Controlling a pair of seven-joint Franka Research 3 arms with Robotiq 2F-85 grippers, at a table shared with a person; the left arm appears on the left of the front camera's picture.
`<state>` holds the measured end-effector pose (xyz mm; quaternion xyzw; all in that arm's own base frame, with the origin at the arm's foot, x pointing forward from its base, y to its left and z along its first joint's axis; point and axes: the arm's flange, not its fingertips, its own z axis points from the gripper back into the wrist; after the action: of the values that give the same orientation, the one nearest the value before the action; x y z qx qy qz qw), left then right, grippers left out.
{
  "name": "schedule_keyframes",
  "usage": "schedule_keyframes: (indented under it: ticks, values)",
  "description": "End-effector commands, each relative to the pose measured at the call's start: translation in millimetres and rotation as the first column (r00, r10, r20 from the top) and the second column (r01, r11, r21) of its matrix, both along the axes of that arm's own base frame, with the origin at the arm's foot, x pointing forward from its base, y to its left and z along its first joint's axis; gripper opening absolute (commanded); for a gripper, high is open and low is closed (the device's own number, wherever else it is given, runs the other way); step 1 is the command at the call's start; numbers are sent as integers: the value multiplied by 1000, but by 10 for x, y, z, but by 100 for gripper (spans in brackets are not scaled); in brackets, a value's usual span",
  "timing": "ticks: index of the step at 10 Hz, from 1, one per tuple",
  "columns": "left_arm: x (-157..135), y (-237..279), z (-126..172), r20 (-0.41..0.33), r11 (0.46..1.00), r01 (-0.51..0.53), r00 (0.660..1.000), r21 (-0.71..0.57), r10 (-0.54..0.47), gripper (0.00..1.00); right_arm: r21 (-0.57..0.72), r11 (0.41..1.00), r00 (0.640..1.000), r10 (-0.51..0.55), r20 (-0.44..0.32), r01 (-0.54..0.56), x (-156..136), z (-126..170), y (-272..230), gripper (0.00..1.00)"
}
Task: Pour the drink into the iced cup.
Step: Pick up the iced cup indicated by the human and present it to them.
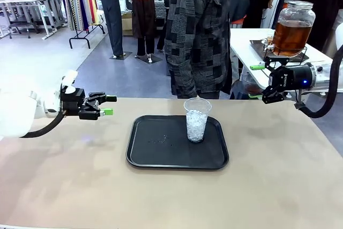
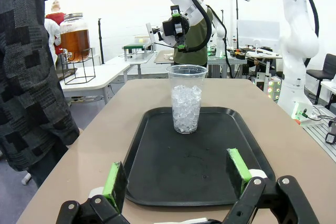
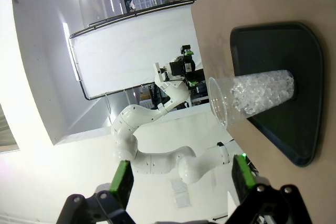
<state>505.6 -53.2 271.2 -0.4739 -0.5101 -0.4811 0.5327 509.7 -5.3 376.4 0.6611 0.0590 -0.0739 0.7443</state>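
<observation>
Clearly, pouring not begun: iced cup (image 1: 196, 124) upright on black tray (image 1: 161, 156); drink (image 1: 290, 37) in glass jar (image 1: 293, 12) well beyond tray. Jaws spread, empty: left gripper (image 1: 109, 105), right gripper (image 1: 262, 81) flank tray. Next: reach glass jar.

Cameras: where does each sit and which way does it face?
Front view: fixed between the arms, looking across the table at the person; left gripper at left, right gripper at right, both open.
Left wrist view: on the left wrist, looking over the tray toward the right arm; own green-padded fingers at bottom.
Right wrist view: on the right wrist, rolled sideways, facing the left arm; own fingers at bottom.
Shared: all three show the iced cup on the tray; front and left wrist also show the drink.
</observation>
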Motion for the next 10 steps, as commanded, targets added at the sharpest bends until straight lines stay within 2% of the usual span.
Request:
schedule_keyframes:
  ticks: [1, 10]
  values:
    - [0, -10, 17, 2, 1000, 1, 1000, 0, -1, 100, -4, 1000, 1000, -4, 5, 4, 10, 13, 2, 100]
    - [0, -10, 17, 2, 1000, 1, 1000, 0, -1, 100, -4, 1000, 1000, -4, 5, 4, 10, 13, 2, 100]
